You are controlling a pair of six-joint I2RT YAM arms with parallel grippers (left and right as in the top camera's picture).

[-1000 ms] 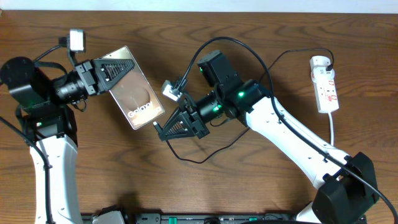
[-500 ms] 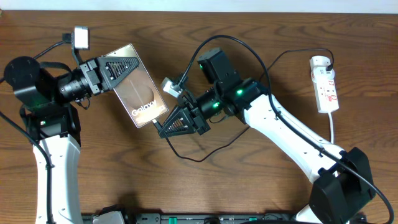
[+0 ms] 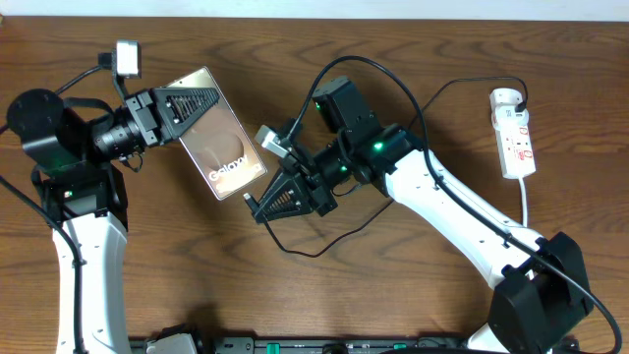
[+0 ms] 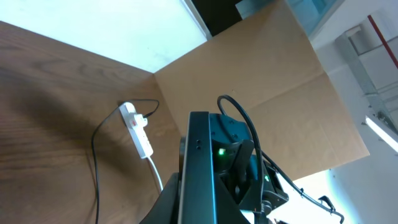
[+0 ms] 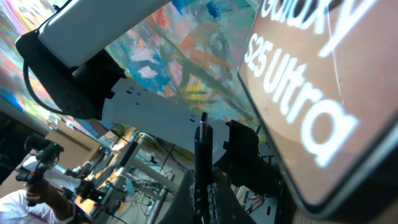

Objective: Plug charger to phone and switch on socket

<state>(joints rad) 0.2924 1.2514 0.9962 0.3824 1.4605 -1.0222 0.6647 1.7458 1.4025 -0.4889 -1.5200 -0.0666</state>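
The white-and-black left arm (image 3: 86,251) rises from the near left. Its black, triangular-fingered left gripper (image 3: 203,98) points right, jaws clamped. The white-and-black right arm (image 3: 462,211) stretches from the near right toward centre, and its black right gripper (image 3: 254,204) points left, pinched tight.

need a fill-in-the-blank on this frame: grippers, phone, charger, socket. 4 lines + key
1. The left gripper is shut on the ____.
2. The right gripper is shut on the ____, its plug not yet in the phone.
3. The socket lies nearer the ____ gripper.
4. White lettering on the phone starts with "____".
Missing words: phone; charger; right; Galaxy.
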